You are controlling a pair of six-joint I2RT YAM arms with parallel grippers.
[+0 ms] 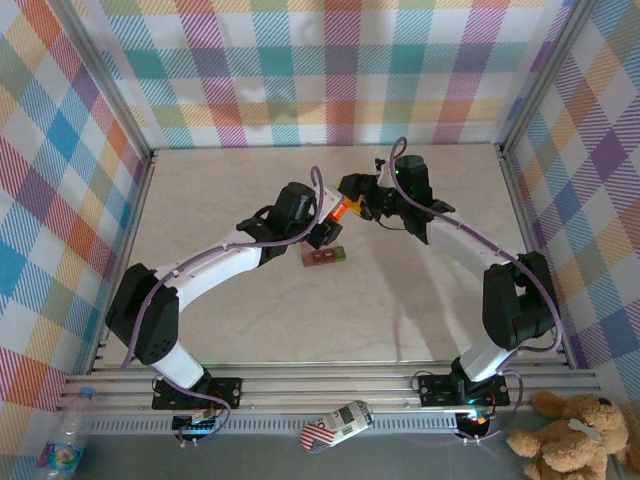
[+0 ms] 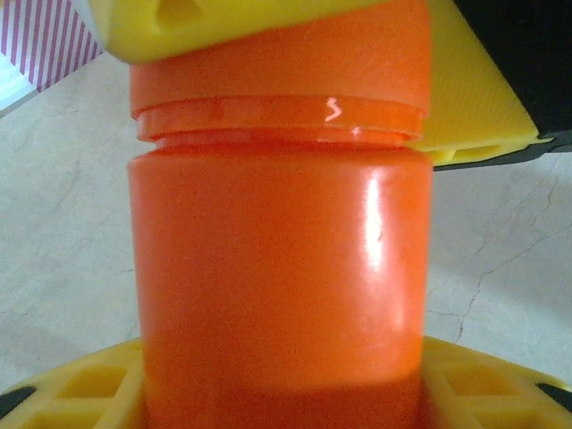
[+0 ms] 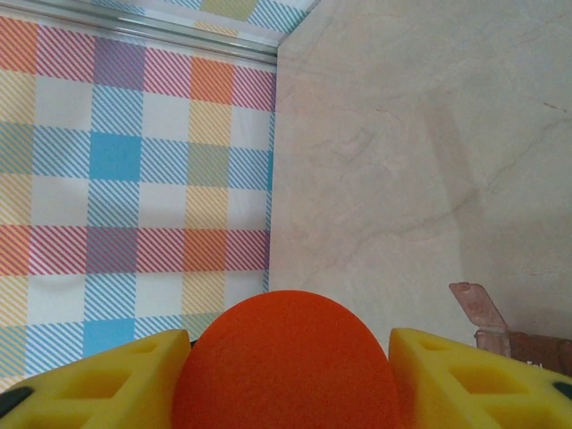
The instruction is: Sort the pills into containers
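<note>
The pale marble table [image 1: 220, 200] is the biggest thing here, and over it the left arm [image 1: 210, 265] and the right arm [image 1: 470, 245] bend toward each other and meet near the middle. Between their tips there is an orange bottle [image 1: 343, 210], lying tilted in the top view.

The left gripper [image 1: 328, 228] is closed around the body of the bottle. In the left wrist view the bottle [image 2: 277, 268] stands between its yellow fingers [image 2: 80, 384], very near the lens. The right gripper [image 1: 362, 200] is closing on the cap [image 2: 286, 63] at the far end. Its yellow fingers [image 2: 474, 89] stand on both sides of the cap there.

In the right wrist view the round cap [image 3: 286, 362] sits between the pads of the right gripper [image 3: 286, 380]. Beyond it are bare table and the plaid wall [image 3: 134, 179].

The containers [image 1: 325, 257] lie on the table just beside the left gripper, on its near side and below the bottle. They are a short red-brown strip with a green compartment [image 1: 340, 253] at the end toward the right arm. From above they are too small, so I cannot tell what is inside.

The right wrist view adds one thing: a clear reddish lid [image 3: 478, 308] stands open, to the right of the right gripper's fingers. The inside of that compartment is hidden.
</note>
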